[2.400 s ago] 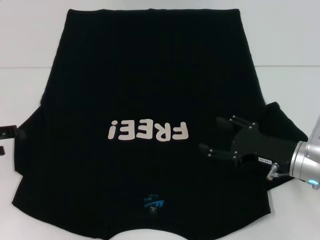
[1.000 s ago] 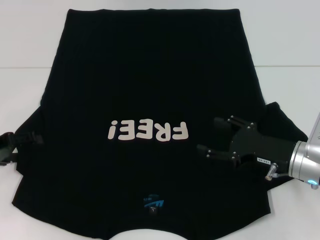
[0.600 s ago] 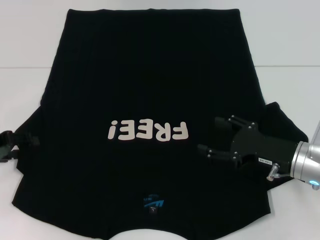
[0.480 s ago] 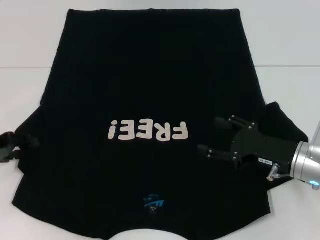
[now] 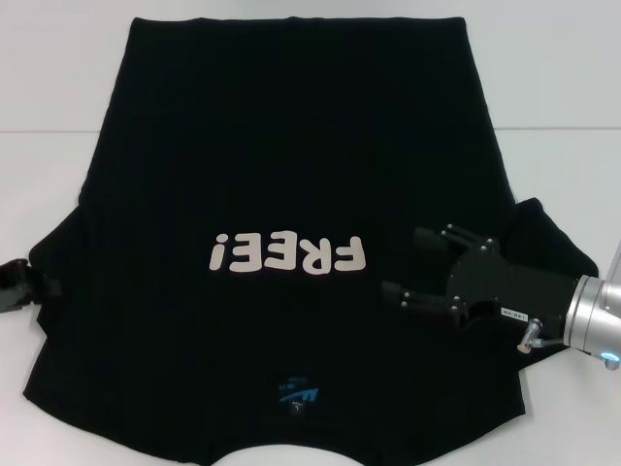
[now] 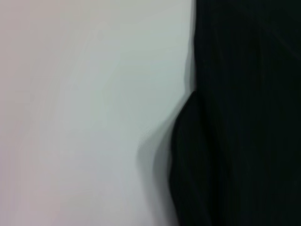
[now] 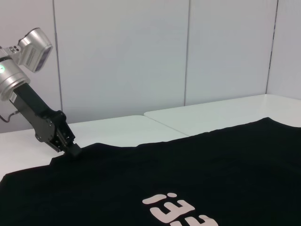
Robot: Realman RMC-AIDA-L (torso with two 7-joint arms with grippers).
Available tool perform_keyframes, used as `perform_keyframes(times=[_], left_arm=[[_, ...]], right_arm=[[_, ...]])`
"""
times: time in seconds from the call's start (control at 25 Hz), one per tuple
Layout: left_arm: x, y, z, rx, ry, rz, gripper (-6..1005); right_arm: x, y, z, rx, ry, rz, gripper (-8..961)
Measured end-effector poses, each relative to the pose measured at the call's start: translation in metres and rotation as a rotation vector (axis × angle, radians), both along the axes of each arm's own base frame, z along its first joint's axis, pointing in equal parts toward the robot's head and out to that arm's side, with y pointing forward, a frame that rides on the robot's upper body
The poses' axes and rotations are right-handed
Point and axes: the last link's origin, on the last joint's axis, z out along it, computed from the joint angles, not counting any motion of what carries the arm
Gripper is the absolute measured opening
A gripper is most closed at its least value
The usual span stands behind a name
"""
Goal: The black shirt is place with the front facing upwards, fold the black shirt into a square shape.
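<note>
The right gripper (image 5: 409, 262) hovers with fingers spread apart, just right of the white "FREE!" print (image 5: 288, 254) on the large plain black cloth T-shirt (image 5: 291, 136), which lies flat on the white table (image 5: 563, 175).

Left wrist view: only the shirt's edge beside the table.

Right wrist view: the left gripper (image 7: 74, 150) meets the shirt's left sleeve edge — grip unclear.

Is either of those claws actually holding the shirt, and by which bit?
The right gripper is open over the black cloth T-shirt, holding nothing. The left gripper touches its sleeve edge; a grip cannot be told.
</note>
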Motion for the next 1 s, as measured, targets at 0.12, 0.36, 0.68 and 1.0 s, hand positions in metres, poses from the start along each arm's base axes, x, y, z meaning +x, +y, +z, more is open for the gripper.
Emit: perform_keyframes(times=[0.12,0.36,0.68,1.0], left_arm=[[0.000,0.000,0.000,-0.001,0.003,0.000,179],[-0.001,0.001,0.000,0.001,0.016,-0.002,-1],[-0.004,0.000,0.004,0.012,0.022,-0.001,0],[-0.017,-0.008,0.027,0.070,0.042,0.032,0]], right_arm=[[0.000,0.000,0.000,0.000,0.000,0.000,928],[0.000,0.000,0.001,0.003,0.001,-0.001,928],[0.000,0.001,0.001,0.007,0.003,-0.004,928],[0.000,0.001,0.003,0.009,0.006,0.000,928]])
